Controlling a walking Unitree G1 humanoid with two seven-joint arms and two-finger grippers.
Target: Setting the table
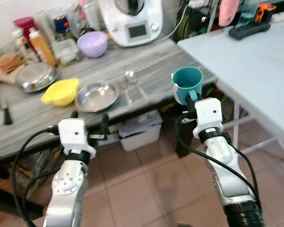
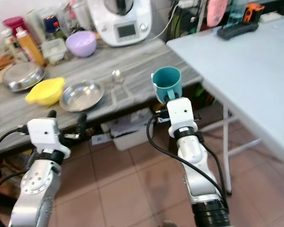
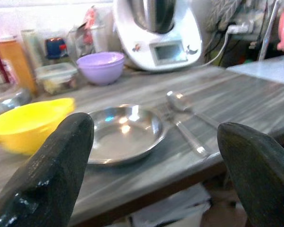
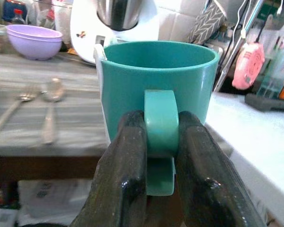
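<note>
Right gripper (image 4: 161, 142) pinches handle of teal mug (image 1: 187, 82), mug upright in air between grey wooden counter (image 1: 146, 66) and pale blue table (image 1: 255, 71). Left gripper (image 1: 89, 119) spread wide, empty, near steel plate (image 1: 96, 96). Tiled floor (image 1: 146, 184) below.

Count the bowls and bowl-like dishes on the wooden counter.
4: a purple bowl by the white appliance, a yellow bowl near the front edge, a steel dish beside it, and another steel dish farther left. Clutter behind may hide more.

A home kitchen: a food processor (image 1: 131, 19) at top centre, bowls, bottles and a steel plate (image 1: 96, 96) on the worktop (image 1: 151, 64), tiled floor (image 1: 146, 184) below.
</note>
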